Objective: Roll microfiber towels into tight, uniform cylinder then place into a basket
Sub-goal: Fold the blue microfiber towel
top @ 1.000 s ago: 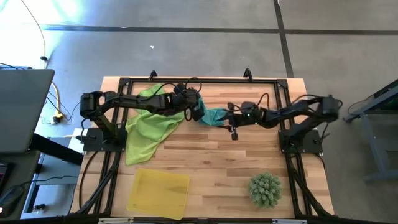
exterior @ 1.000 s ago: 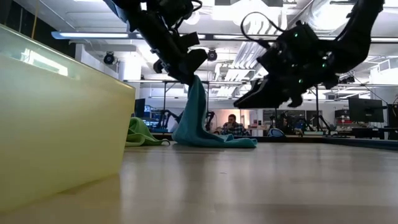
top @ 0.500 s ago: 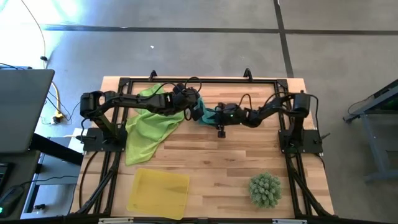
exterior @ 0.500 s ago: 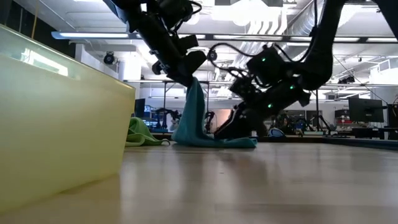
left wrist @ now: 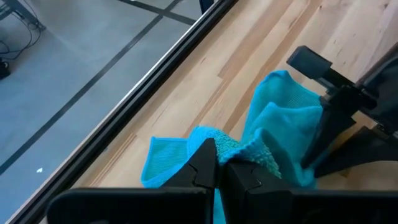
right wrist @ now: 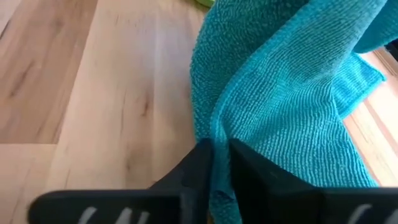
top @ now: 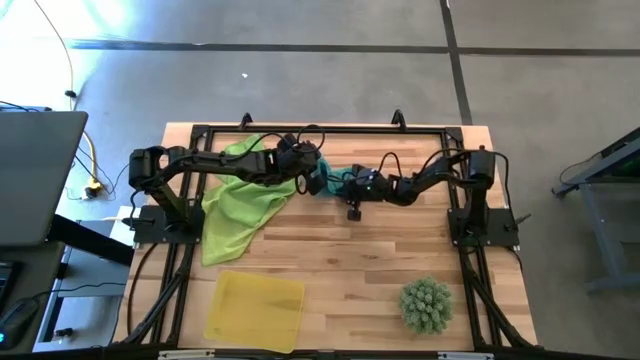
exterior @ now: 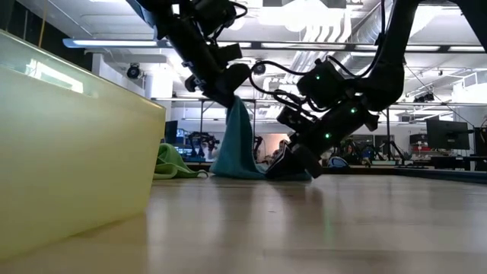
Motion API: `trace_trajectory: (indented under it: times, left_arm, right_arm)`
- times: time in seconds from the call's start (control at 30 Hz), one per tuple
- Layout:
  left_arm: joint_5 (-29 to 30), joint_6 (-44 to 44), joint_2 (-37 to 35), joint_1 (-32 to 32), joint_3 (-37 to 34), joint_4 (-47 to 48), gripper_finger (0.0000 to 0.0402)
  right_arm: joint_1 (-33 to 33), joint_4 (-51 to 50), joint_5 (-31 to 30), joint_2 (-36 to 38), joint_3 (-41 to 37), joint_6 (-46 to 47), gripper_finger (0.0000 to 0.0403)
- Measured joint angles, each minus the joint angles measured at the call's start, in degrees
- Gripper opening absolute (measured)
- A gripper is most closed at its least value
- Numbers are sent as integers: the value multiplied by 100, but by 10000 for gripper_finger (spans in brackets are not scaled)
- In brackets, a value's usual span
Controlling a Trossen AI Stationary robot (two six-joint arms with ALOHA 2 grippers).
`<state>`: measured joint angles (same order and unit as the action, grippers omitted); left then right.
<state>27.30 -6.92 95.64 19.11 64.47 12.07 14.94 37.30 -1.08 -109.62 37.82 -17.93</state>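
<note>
1. A wooden table [top: 330, 250] is shown on a grey floor; a workshop is seen behind it in the low view.
2. The teal towel [top: 338, 184] is found near the table's far edge, one end raised, the rest trailing on the wood.
3. The raised end is pinched by the left gripper [left wrist: 219, 167], jaws closed on cloth.
4. A low edge is clamped by the right gripper [right wrist: 216, 163].
5. The towel is judged soft, light and limp; hems or corners are best taken.
6. The basket [top: 254, 310] is placed at the near edge, well apart; a green towel [top: 240, 205] lies by the left arm.
</note>
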Motion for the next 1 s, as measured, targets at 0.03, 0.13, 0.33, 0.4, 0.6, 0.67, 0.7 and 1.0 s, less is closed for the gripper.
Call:
trace_trajectory:
  times: [0.03,0.13,0.33,0.4,0.6,0.67,0.7,1.0]
  left_arm:
    - [1,0,0,0,0,21,0]
    - [19,0,0,0,0,84,0]
    - [36,0,0,0,0,149,0]
    - [36,0,0,0,0,164,0]
    - [32,-60,0,-1,0,215,0]
    - [-36,-110,0,-13,0,242,0]
    - [-82,-148,0,-13,0,262,0]
    - [-266,-297,0,-15,0,383,0]
  right_arm:
    - [-2,-7,0,2,2,0,39]
    - [-1,-103,45,75,-3,6,20]
    - [0,-394,105,407,-13,323,2]
    - [5,-558,134,547,-13,675,4]
    - [3,-1206,872,791,-13,1470,48]
    - [-2,-1415,994,793,-13,1563,62]
    - [-2,-1513,1017,793,-13,1622,65]
    - [11,-1717,833,815,-11,1657,48]
